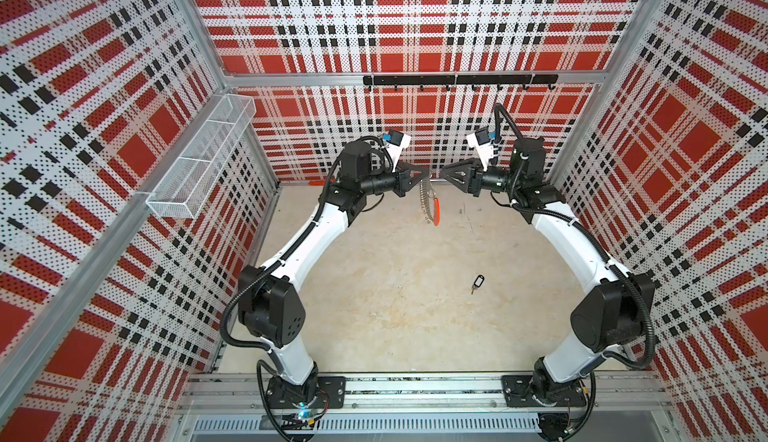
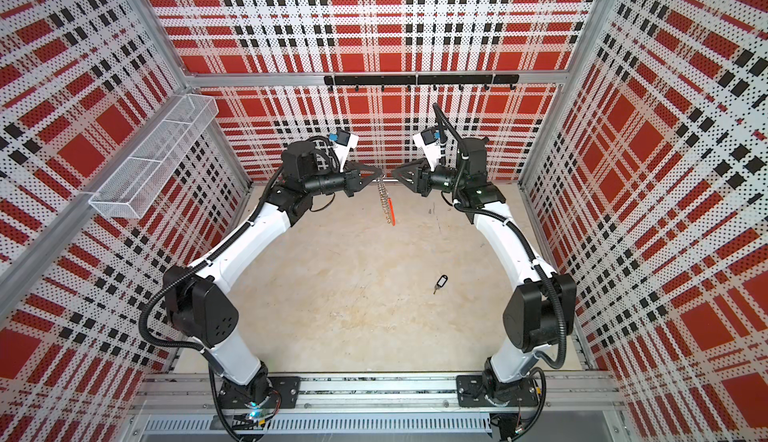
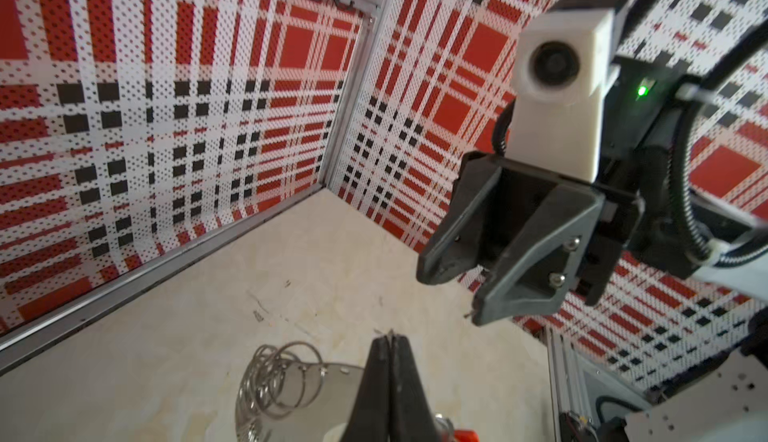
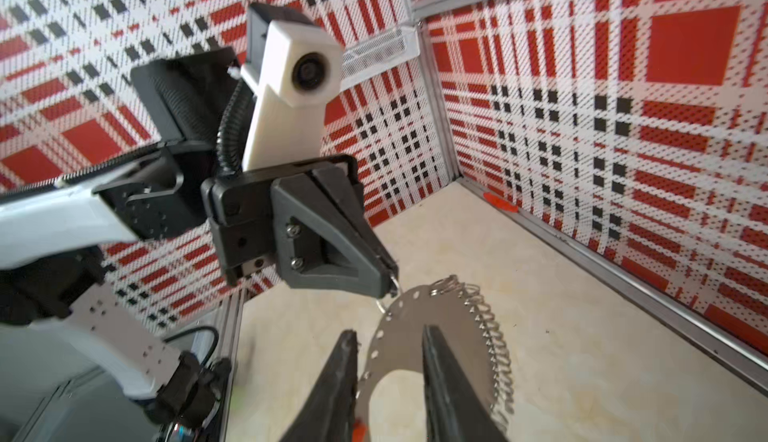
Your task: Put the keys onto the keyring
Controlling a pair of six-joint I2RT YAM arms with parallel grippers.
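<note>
- Keyring (image 1: 429, 205): a thin, flat silver metal hoop. Its edge is pierced with small holes and strung with many wire split rings (image 4: 492, 338), and a red-orange plastic segment (image 1: 436, 211) sits at its low end. It hangs edge-on in the air at the far side, above the pale, scuffed counter (image 1: 374, 315).
- Left end effector (image 1: 424, 179): black wedge-shaped jaws pressed together, pinching the keyring at its top. The contact looks like a small ring, but it is too fine to be sure.
- Right end effector (image 1: 444, 176): jaws apart and nothing between them. The tips are just beside the keyring's top, facing the left one.
- Keys (image 1: 477, 283): one small silver key joined to a black-framed oblong tag with a pale window. They lie flat on the counter, well apart from both end effectors, toward the arm bases. The long axis runs diagonally, with the tag end farther off and the blade nearer.
- Judgement: the free right arm is the nearer one. A pickup would mean drawing back and descending, with the jaws set across the tag's narrow width.
</note>
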